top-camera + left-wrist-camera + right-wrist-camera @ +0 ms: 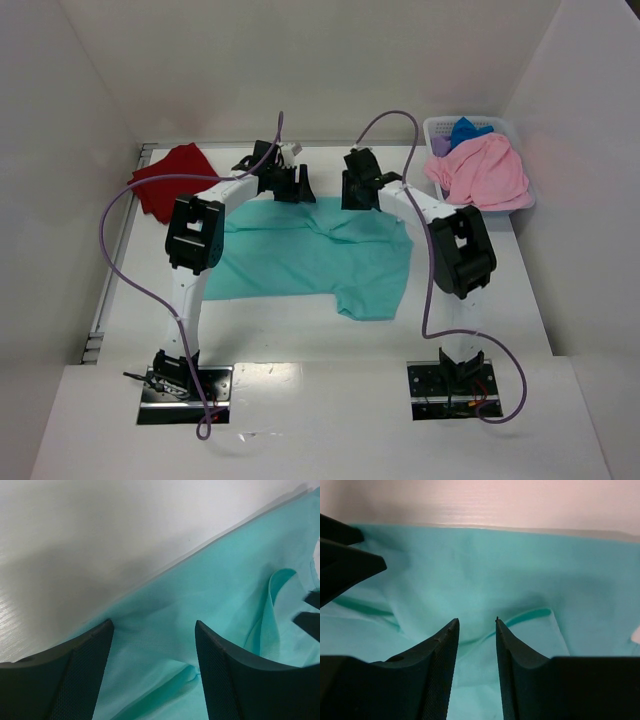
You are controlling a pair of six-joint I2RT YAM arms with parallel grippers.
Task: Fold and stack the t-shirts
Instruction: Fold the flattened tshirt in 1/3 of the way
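1. Top external view: a teal short-sleeved fabric t-shirt (310, 262) lies spread, somewhat rumpled, on the white table (300, 335). Both arms reach over it to its far edge, side by side.
2. The left pincer (154, 625) stands wide open and holds nothing. Teal cloth lies under and between its fingers, and the shirt's far edge runs slantwise just ahead of them.
3. The right pincer (476, 621) is parted only narrowly. A raised crease of cloth sits just beyond its tips, and I see nothing clearly pinched in it.
4. Judged from this, the pair is set to take the far edge at two points so the cloth can be drawn evenly toward the arm bases for a fold.
5. Edges: bare table lies ahead of both pincers, close past the hem. A loose fold stands to the right of the left pincer and could get caught up in the grip.
6. Room: behind the pincers, past the shirt's near edge, bare table offers space to fold. A bunched dark red fabric t-shirt (170, 180) lies well to the left of the left pincer. A white perforated plastic basket (500, 124) holding a pink fabric t-shirt (482, 170) sits to the right of the right pincer. Neither crowds the move.
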